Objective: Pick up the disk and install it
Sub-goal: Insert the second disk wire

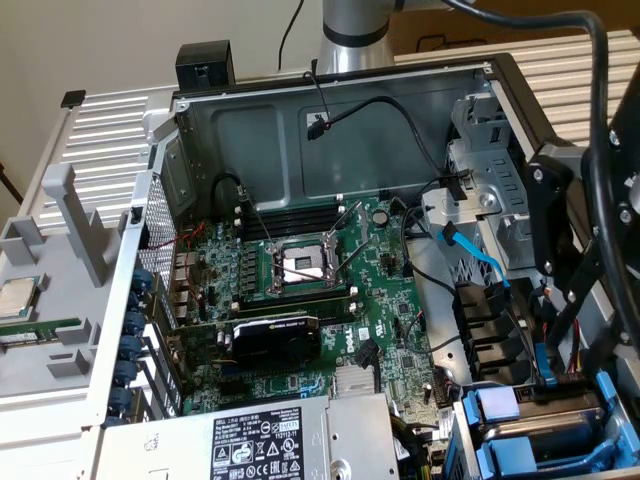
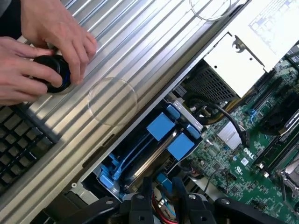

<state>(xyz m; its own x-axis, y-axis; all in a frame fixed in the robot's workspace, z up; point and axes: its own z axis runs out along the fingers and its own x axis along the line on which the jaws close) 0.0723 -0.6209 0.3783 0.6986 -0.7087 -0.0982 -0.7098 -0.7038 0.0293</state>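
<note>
The disk (image 2: pixel 150 157) stands on edge in the drive bay at the case's corner. Its silver metal shows between the bright blue carrier frame's rails and tabs (image 2: pixel 160 127). In the exterior view the disk (image 1: pixel 548 430) sits at the lower right of the open computer case. My gripper (image 2: pixel 163 205) hangs directly over the disk's near end, close above a blue part of the carrier and some red and blue cables. In the exterior view my gripper (image 1: pixel 560 330) is the black assembly at the right edge, just above the bay.
A person's hands (image 2: pixel 42 51) hold a black knob beside a black open grid on the ribbed table. Inside the case lie the motherboard (image 1: pixel 390 300), its CPU socket (image 1: pixel 300 265), a graphics card (image 1: pixel 275 340), the grey power supply (image 1: pixel 270 440) and a blue cable (image 1: pixel 475 260).
</note>
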